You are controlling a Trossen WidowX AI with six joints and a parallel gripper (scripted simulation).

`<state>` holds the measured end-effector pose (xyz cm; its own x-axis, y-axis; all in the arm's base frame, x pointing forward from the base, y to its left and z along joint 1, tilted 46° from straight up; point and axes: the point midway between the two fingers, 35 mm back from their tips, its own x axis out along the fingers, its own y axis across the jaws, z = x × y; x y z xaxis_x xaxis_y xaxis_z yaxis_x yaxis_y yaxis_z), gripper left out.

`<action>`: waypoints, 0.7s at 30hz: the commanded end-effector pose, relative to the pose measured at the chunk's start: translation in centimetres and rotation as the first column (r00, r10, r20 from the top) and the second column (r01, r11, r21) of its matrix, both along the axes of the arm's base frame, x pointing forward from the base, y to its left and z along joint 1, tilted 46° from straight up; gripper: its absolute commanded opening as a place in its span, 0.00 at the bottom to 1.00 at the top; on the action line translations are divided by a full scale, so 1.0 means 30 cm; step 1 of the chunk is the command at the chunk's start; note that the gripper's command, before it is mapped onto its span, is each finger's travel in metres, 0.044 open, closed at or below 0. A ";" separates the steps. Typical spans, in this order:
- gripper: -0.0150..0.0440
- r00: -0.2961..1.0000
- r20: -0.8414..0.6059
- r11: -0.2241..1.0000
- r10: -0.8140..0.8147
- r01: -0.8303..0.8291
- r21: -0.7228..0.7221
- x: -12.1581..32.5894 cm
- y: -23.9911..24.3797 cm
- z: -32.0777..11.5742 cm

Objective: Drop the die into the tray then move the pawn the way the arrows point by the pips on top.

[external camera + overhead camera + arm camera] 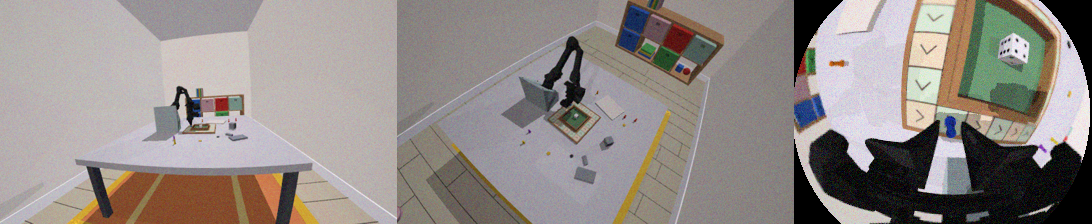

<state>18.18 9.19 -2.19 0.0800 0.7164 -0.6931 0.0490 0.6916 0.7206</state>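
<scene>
The blue pawn stands on a square of the board, in the edge row near a corner. My gripper is partly open, with one fingertip on each side of the pawn. Gaps show between pawn and fingertips in the wrist view. The white die rests on the green floor of the dice tray. Three of its faces show; I cannot tell surely which is on top. The arrows beside the pawn point right in the wrist view.
A tall grey-blue panel-like block stands close beside the arm and board. A white flat slab, an orange pawn, red pawns, a grey cube and a grey slab lie around the board.
</scene>
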 end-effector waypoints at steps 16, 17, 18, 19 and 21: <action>1.00 1.000 -0.021 1.000 -0.010 0.010 -0.010 -0.006 -0.201 0.135; 1.00 0.999 -0.029 1.000 -0.018 0.018 -0.016 -0.006 -0.236 0.133; 1.00 0.999 -0.036 1.000 -0.026 0.025 -0.019 -0.009 -0.270 0.132; 1.00 0.999 -0.044 0.999 -0.032 0.031 -0.020 -0.013 -0.304 0.131; 1.00 0.997 -0.058 0.999 -0.042 0.042 -0.016 -0.028 -0.371 0.131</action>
<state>17.85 0.74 1.75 0.0746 0.7024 -0.7079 0.0945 0.7017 0.7062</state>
